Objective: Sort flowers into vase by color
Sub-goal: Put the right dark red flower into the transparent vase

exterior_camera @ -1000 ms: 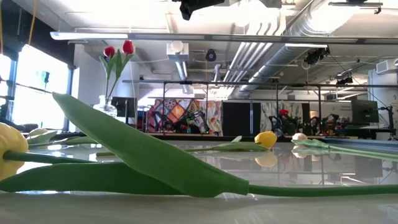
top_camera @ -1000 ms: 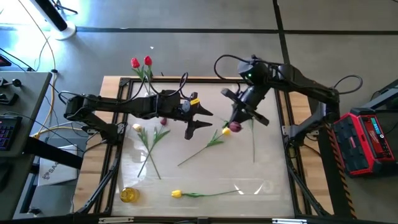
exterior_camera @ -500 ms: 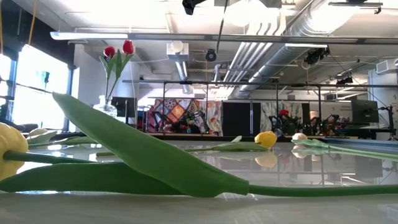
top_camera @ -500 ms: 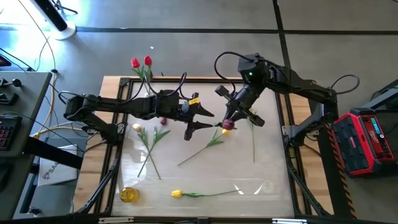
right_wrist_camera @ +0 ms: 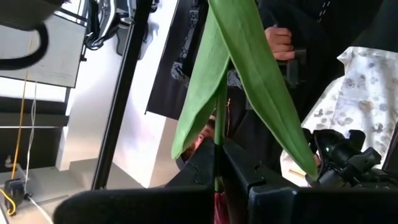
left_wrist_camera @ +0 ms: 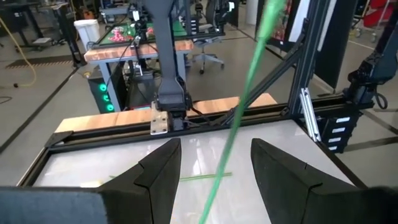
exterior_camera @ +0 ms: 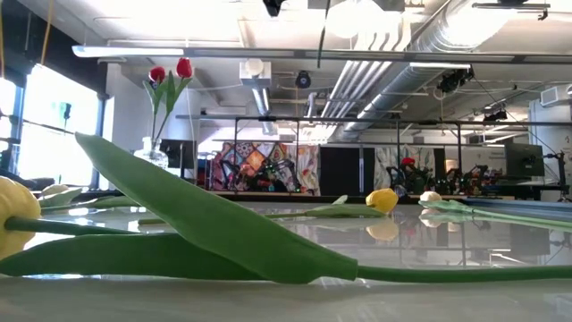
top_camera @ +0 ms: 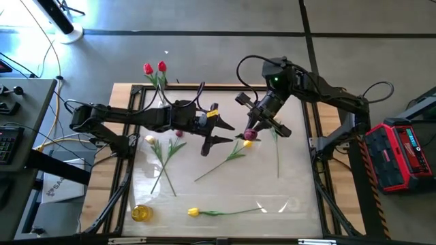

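Maroon tulip, pinched in your shut right gripper, has shifted left toward left gripper, gaping empty; handover probably imminent.

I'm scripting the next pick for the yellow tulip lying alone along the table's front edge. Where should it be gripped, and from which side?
Probably mid-stem on the yellow tulip, coming straight down from above. It lies flat with its head toward the left arm's side and a long bare stem; fingers across the stem avoid crushing the head. The open left end effector is free.

Left gripper blocks table centre beside right gripper; near-right table bare.
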Tool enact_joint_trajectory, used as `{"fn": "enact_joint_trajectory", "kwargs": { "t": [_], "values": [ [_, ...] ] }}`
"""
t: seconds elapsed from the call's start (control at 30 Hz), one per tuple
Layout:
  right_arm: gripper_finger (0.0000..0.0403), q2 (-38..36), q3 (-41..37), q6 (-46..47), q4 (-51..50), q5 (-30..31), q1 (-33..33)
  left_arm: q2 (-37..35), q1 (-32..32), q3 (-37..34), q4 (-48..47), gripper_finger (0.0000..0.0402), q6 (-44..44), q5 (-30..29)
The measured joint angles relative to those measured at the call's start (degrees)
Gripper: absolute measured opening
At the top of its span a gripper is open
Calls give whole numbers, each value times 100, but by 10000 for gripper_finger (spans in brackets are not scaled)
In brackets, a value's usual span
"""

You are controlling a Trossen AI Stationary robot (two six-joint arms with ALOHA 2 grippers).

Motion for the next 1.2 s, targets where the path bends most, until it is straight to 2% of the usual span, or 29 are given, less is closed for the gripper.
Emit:
{"fn": "enact_joint_trajectory", "kwargs": {
  "t": [0.67, 0.97, 1.2],
  "values": [
    [0, 190, -2, 10, 33, -291, -201, 0, -22, 0, 220, 184, 119, -7],
    [0, 452, -2, -1, 902, -345, -260, 0, -46, 0, 252, 184, 373, -39],
    [0, 485, -2, 5, 933, -406, -302, 0, -70, 0, 371, 184, 506, -71]
  ]
}}
